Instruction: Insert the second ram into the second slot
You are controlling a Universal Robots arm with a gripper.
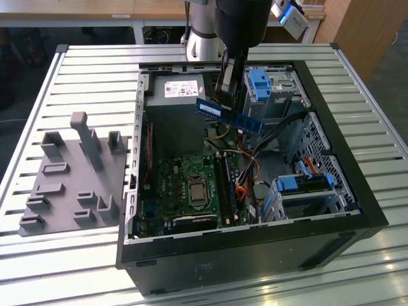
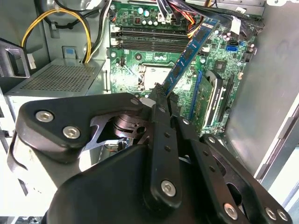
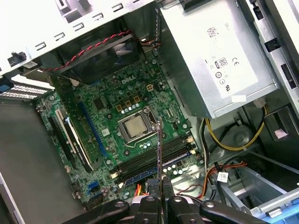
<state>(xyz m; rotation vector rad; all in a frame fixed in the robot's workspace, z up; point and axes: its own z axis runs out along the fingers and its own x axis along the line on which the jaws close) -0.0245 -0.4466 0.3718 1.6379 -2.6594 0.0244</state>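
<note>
The second ram (image 1: 229, 116) is held clamped between the narrowed fingers of the claw (image 1: 226, 104), raised above the open computer case (image 1: 255, 247) that is set on the slatted desk (image 1: 83, 70). In the exterior view the stick is seen slanting near the grey power supply (image 1: 175, 95). In both wrist views it is seen hanging over the green motherboard (image 3: 121, 93), apart from the memory slots (image 3: 149, 161) and the processor socket (image 3: 134, 126) beneath it.
</note>
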